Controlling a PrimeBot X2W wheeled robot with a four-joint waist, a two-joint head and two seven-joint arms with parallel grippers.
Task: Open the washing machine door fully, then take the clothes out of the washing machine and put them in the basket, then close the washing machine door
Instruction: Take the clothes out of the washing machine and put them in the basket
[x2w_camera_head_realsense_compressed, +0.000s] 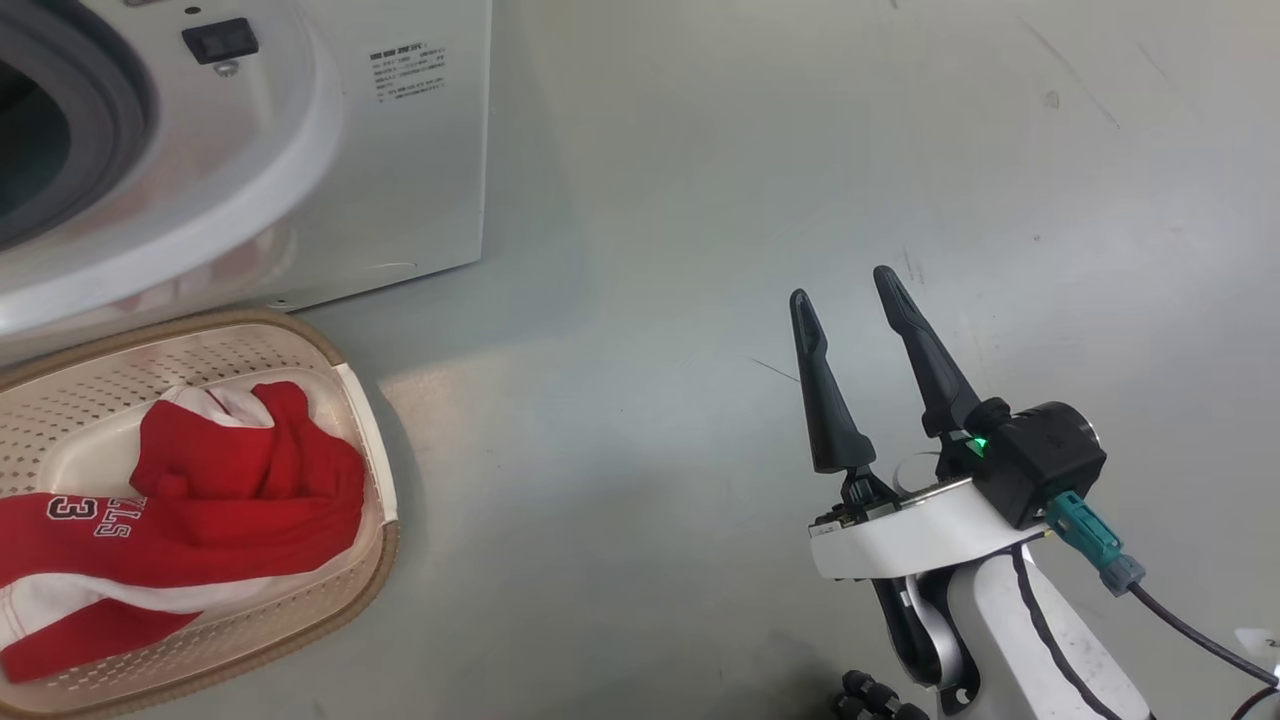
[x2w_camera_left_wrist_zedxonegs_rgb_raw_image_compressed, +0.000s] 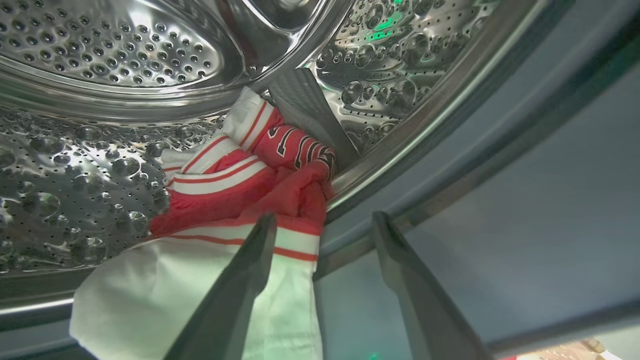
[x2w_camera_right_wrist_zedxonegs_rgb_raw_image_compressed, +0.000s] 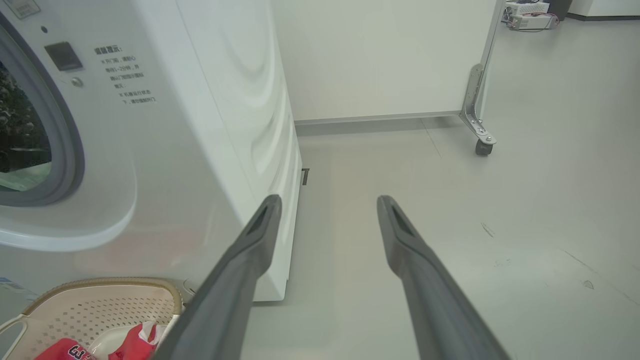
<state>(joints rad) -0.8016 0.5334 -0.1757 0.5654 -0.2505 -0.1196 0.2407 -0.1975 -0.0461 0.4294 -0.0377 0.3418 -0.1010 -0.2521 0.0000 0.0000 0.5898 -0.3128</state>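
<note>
Steel drum (x2w_camera_left_wrist_zedxonegs_rgb_raw_image_compressed: 115, 55): left gripper (x2w_camera_left_wrist_zedxonegs_rgb_raw_image_compressed: 324, 217) spread at clothes (x2w_camera_left_wrist_zedxonegs_rgb_raw_image_compressed: 235, 175); right gripper (x2w_camera_head_realsense_compressed: 843, 285) spread above floor (x2w_camera_head_realsense_compressed: 650, 300).

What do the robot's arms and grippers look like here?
The right gripper has two long, dark grey, tapering fingers on a white forearm with a black seam line. A black camera block carries a green light and a teal plug with a dark cable. The left gripper has the same dark fingers.
</note>
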